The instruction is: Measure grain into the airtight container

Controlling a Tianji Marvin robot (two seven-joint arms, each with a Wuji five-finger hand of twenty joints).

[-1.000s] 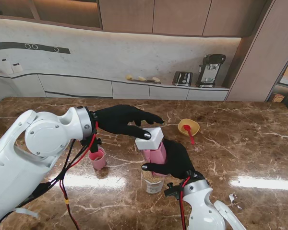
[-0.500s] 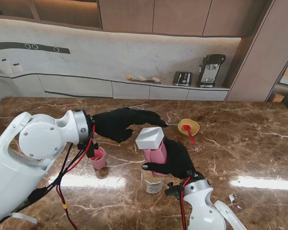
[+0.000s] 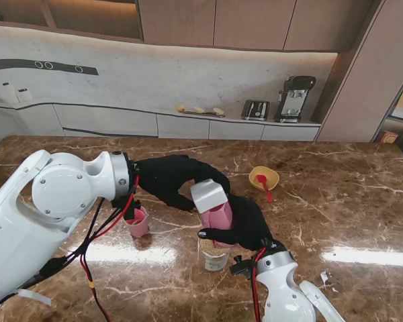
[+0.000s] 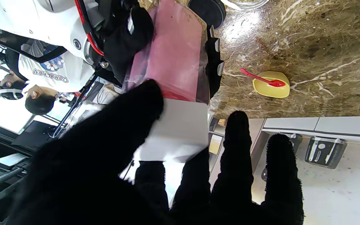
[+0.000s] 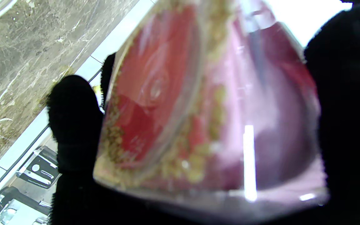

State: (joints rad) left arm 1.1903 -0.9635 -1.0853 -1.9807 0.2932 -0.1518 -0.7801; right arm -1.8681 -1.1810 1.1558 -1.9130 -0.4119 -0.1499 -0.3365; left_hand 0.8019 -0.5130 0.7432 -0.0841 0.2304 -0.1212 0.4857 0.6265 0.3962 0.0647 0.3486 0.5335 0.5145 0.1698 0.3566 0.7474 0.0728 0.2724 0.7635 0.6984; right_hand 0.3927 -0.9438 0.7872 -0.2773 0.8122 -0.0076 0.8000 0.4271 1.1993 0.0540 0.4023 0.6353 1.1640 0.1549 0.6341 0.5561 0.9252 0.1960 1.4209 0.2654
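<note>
Both hands are working: our right hand (image 3: 245, 225) is gripping the pink container (image 3: 217, 216) steady while our left hand (image 3: 171, 178) is closing around its white lid (image 3: 208, 194), apparently to seal it.

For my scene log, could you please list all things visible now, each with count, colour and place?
Airtight container: one, pink body, held above the table centre.
Lid: one, white, on the container's top.
Cup: one, pink, on the table, left of the container.
Glass jar: one, clear with grain inside, nearer to me than the container.
Bowl: one, yellow, farther right on the table.
Spoon: one, red, resting in the bowl.
Table: one, brown marble.
Left robot hand: one, black glove, fingers open around the lid.
Right robot hand: one, black glove, gripping the container.
</note>
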